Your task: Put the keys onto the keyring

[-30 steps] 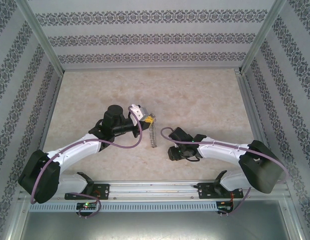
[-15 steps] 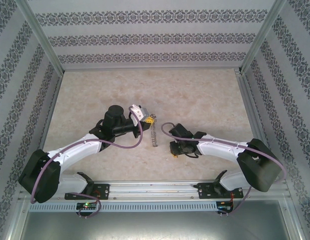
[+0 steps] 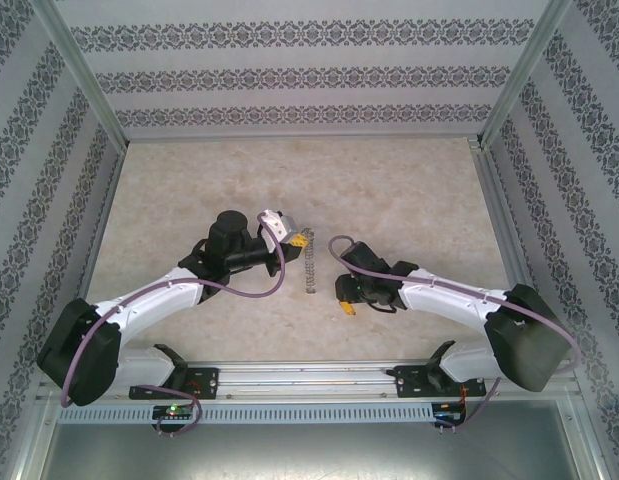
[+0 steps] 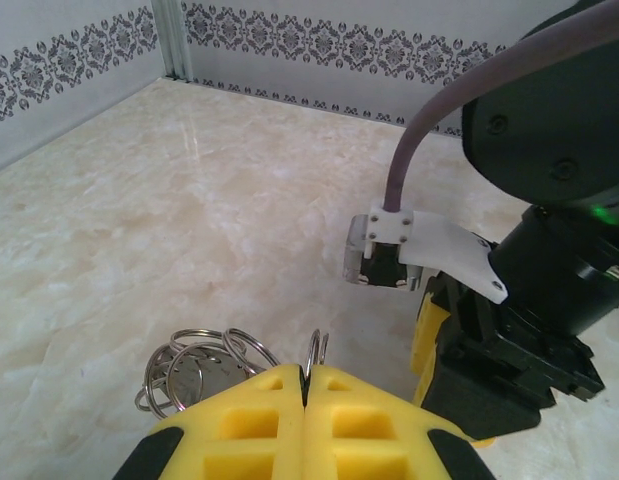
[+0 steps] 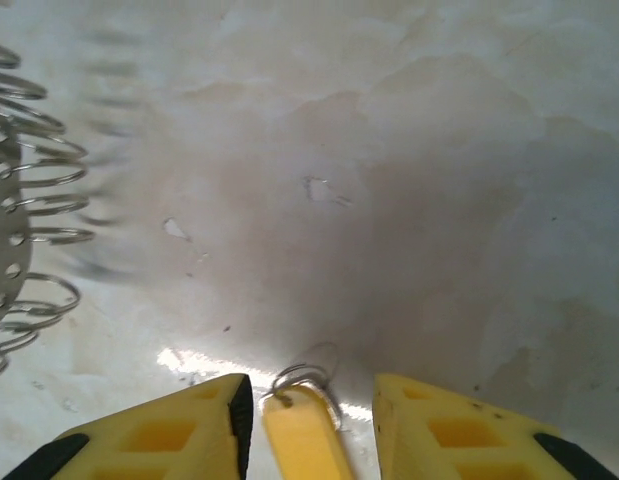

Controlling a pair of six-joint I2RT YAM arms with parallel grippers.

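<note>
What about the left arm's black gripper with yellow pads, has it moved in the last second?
No. In the top view the left gripper sits at the same spot relative to the table's near metal rail, shut on the grey metal keyring.

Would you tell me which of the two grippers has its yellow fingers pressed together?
The left gripper, shut on the keyring; the right gripper stands open, a yellow key between its fingers.

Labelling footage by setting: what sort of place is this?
Probably a lab test enclosure, not a home: marble-look tabletop boxed in by patterned wall panels on aluminium posts, with left arm and right arm bolted to a rail.
</note>
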